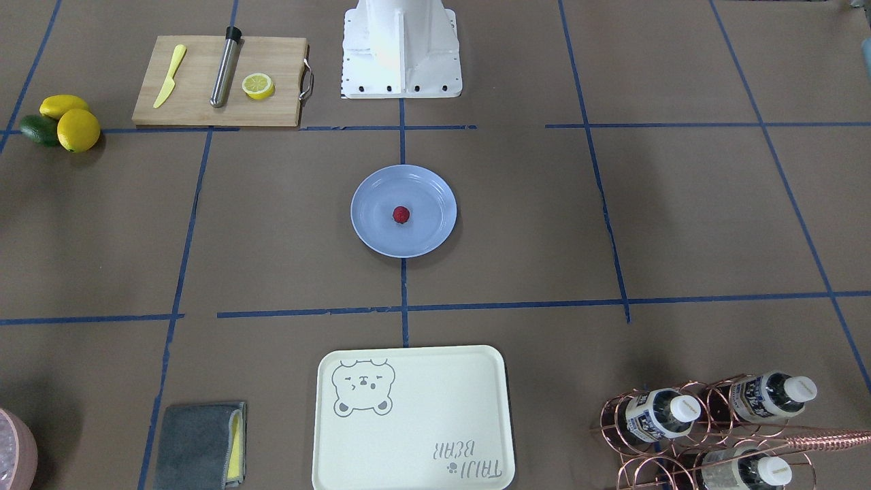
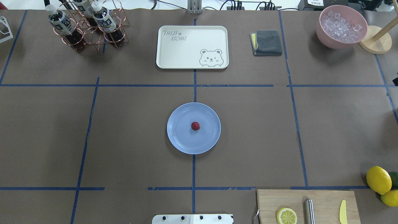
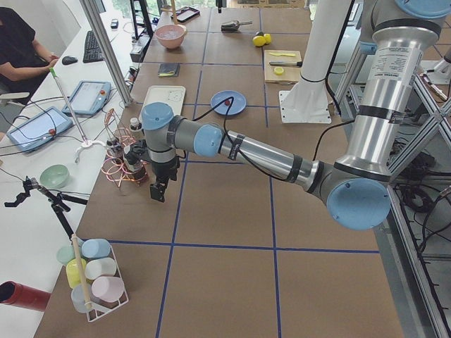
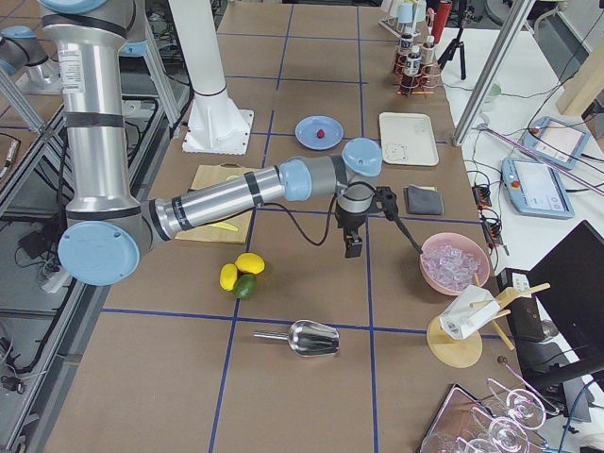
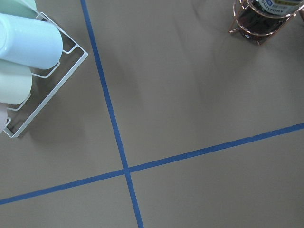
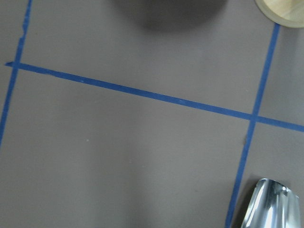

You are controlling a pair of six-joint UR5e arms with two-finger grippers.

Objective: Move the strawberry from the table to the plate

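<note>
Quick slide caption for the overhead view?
Strawberry resting at the centre of the blue plate on the taped table.

white side bench (image 3: pixel 21 236) | aluminium frame post (image 3: pixel 107 53) | even light, soft shadows

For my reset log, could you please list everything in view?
strawberry: 1, dark red, on plate
plate: 1, light blue, table centre
bear tray: 1, cream, far centre
cloth: 1, grey, beside tray
bowl: 1, pink, far right
bottles: 3, dark, far left
cutting board: 1, wooden, near right
lemon half: 1, yellow, on board
knife: 1, yellow, on board
lemons: 2, yellow, right edge
lime: 1, green, beside lemons
left end effector: 1, black, above table, near bottles
right end effector: 1, black, above table, near bowl
</note>
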